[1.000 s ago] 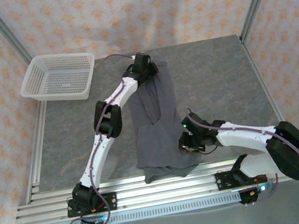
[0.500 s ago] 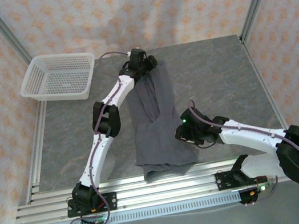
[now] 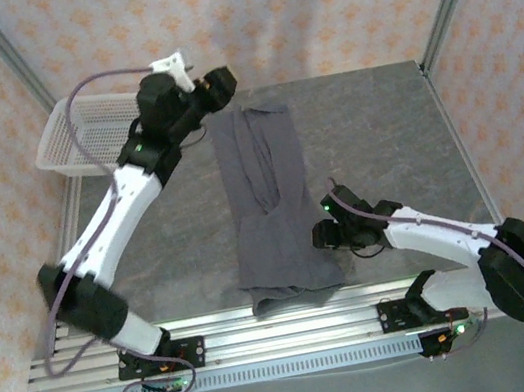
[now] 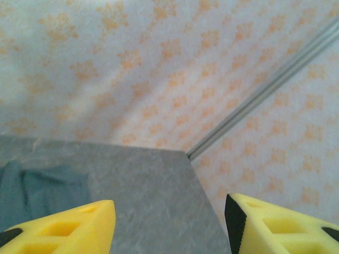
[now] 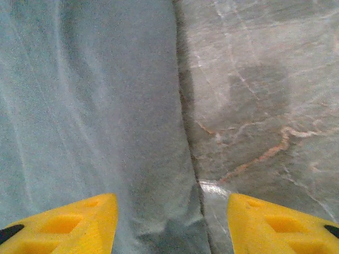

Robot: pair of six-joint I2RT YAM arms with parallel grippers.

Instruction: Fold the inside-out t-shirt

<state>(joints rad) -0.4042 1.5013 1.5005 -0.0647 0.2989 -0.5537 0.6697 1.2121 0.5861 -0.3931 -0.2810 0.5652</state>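
1. Since a second ago the left arm has swung up and back, off the far end of the dark slate-grey inside-out cloth t-shirt. The left jaws now hang in the air over the far-left part of the grey stone-patterned tabletop, just beside the white plastic mesh basket. The right arm has shifted only slightly, and both pairs of jaws have spread.
2. The left jaws stand apart with nothing between them. The left wrist view looks past them to the far right corner of the tabletop, with a corner of the t-shirt low on the left.
3. The right jaws are also apart and hold nothing. They sit low across the cloth's right edge: one yellow finger is over the t-shirt, the other over bare tabletop.
4. The t-shirt lies flat on the tabletop as a long, narrow, wrinkled band. Its long axis runs from far to near, and its near end laps onto the metal rails at the near edge.
5. The coming move probably turns on that long axis, since a fold end over end looks likely.
   - The band's far end lies just right of and below the left jaws, so the left arm is nearer to it.
   - The near half lies directly left of the right jaws, so the right arm is nearer to that half.
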